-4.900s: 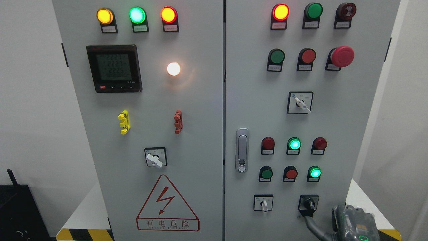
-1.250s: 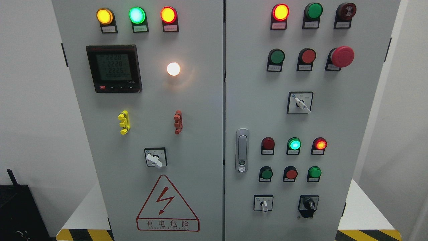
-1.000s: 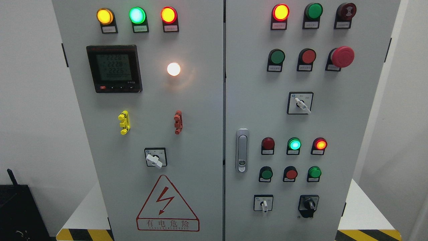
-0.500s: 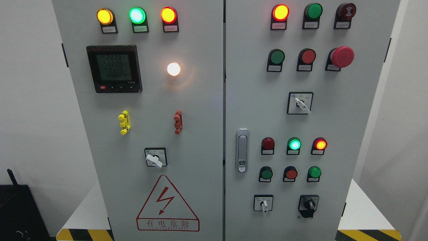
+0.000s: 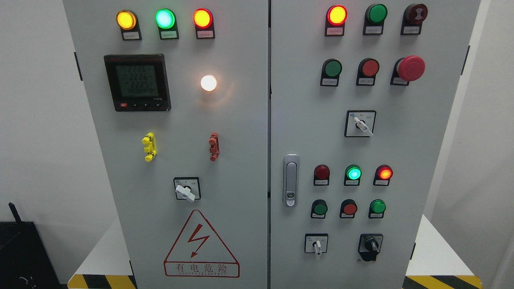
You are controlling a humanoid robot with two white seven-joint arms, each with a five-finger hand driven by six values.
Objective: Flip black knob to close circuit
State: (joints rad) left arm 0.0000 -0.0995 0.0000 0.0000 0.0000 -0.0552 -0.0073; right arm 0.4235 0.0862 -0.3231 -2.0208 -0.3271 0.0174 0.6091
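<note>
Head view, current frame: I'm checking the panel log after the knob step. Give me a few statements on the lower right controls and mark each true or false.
1. The black knob sits at the lower right of the right door, with no hand on it. True.
2. The right lamp in the three-lamp row above glows red. True.
3. The middle lamp in that row is dark. False: it glows green.
4. A robot hand covers the white selector left of the black knob. False: no hand shows anywhere in the view.
5. The red mushroom button is on the left door. False: it is on the right door, upper right.
</note>
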